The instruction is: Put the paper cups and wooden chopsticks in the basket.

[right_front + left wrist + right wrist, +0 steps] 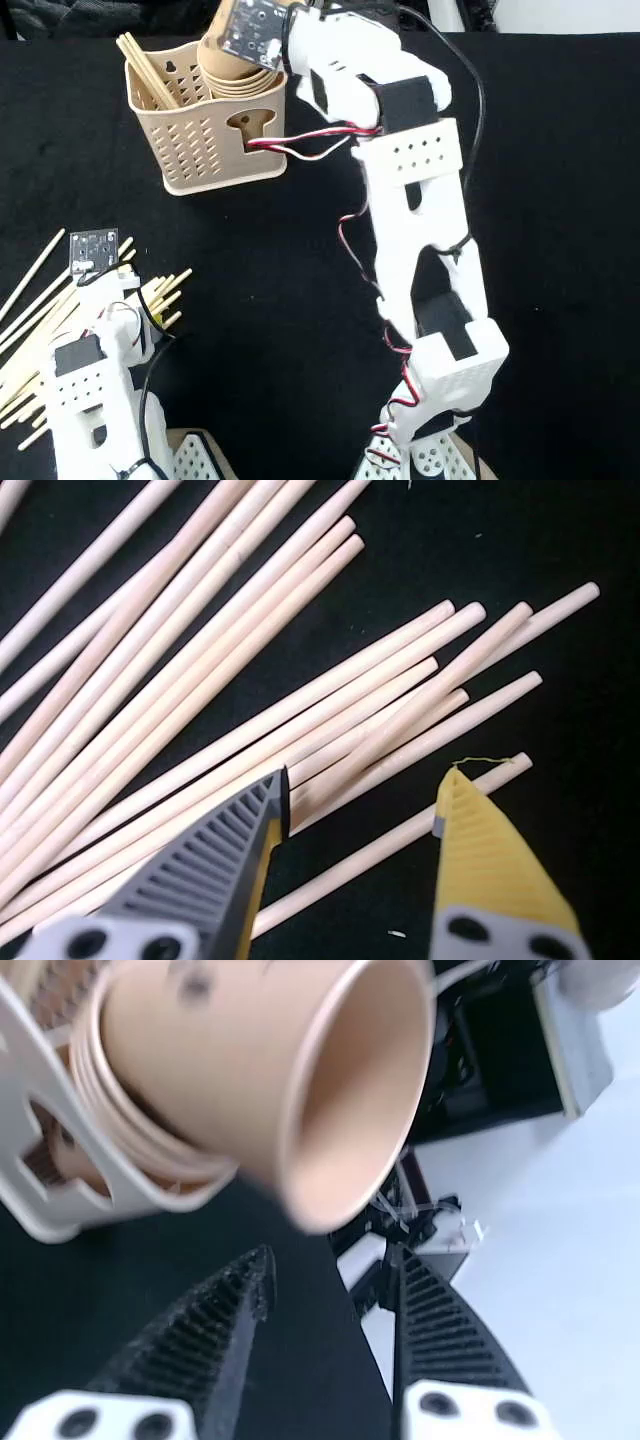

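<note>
In basket (215, 140), cup (200, 1060) seemingly tipped sideways

We look down over the desk (560, 150) from high up, our left wrist camera very near the chopsticks (300, 680) ahead of the left end effector (365, 780), our right wrist camera close to the basket (35, 1195) beyond the right end effector (330, 1255), both shared with the high view.
</note>
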Action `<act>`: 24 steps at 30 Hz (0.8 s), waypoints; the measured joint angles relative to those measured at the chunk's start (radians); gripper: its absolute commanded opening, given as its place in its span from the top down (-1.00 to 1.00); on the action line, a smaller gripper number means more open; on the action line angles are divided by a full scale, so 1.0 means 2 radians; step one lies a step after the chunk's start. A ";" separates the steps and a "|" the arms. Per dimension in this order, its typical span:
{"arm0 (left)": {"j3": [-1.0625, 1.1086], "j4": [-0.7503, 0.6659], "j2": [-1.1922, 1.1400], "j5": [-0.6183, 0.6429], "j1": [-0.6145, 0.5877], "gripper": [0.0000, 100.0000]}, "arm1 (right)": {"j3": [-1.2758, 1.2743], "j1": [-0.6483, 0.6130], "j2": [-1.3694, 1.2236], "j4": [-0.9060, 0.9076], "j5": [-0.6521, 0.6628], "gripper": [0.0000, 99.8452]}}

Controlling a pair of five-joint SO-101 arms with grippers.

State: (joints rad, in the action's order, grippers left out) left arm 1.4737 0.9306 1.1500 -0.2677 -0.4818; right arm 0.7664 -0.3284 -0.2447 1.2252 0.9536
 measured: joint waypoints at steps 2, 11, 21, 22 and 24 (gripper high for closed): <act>0.000 0.000 0.000 0.000 0.000 0.51 | 0.012 -0.012 0.000 0.000 -0.019 0.62; 0.000 0.000 0.000 0.000 0.000 0.51 | 0.031 -0.087 -0.011 -0.021 -0.087 0.62; 0.000 0.000 0.000 0.000 0.000 0.51 | 0.007 -0.109 -0.048 -0.050 -0.091 0.62; 0.000 0.000 0.000 0.000 0.000 0.51 | 0.007 -0.109 -0.048 -0.050 -0.091 0.62; 0.000 0.000 0.000 0.000 0.000 0.51 | 0.007 -0.109 -0.044 -0.050 -0.091 0.62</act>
State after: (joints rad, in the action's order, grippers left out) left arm 1.4737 0.9306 1.1500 -0.2677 -0.4818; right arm 0.7802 -0.5462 -0.3322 1.1254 0.7710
